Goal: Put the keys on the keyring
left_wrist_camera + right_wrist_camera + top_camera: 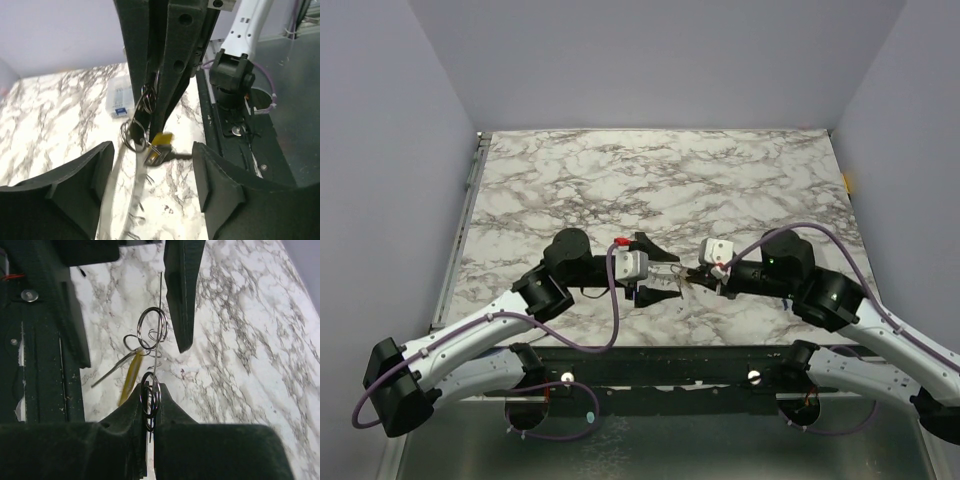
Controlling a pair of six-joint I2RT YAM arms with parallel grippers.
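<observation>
My right gripper (151,396) is shut on the keyring (157,325). From the right wrist view the keyring shows edge-on as a thin grey wire running up out of the jaws, with small split rings (152,329) on it. A yellow-headed key (131,377) hangs from those rings well above the marble. My left gripper (152,152) faces it, open, with its fingers (182,290) either side of the ring and touching nothing. From above, the left gripper (660,270) and right gripper (696,276) meet at the table's near middle. The left wrist view shows the key (162,139) below the right fingers (170,75).
A clear plastic box (121,96) lies on the marble table (620,180) behind the right fingers. The black base rail (660,365) runs along the near edge, under both arms. Grey walls close in the table on three sides.
</observation>
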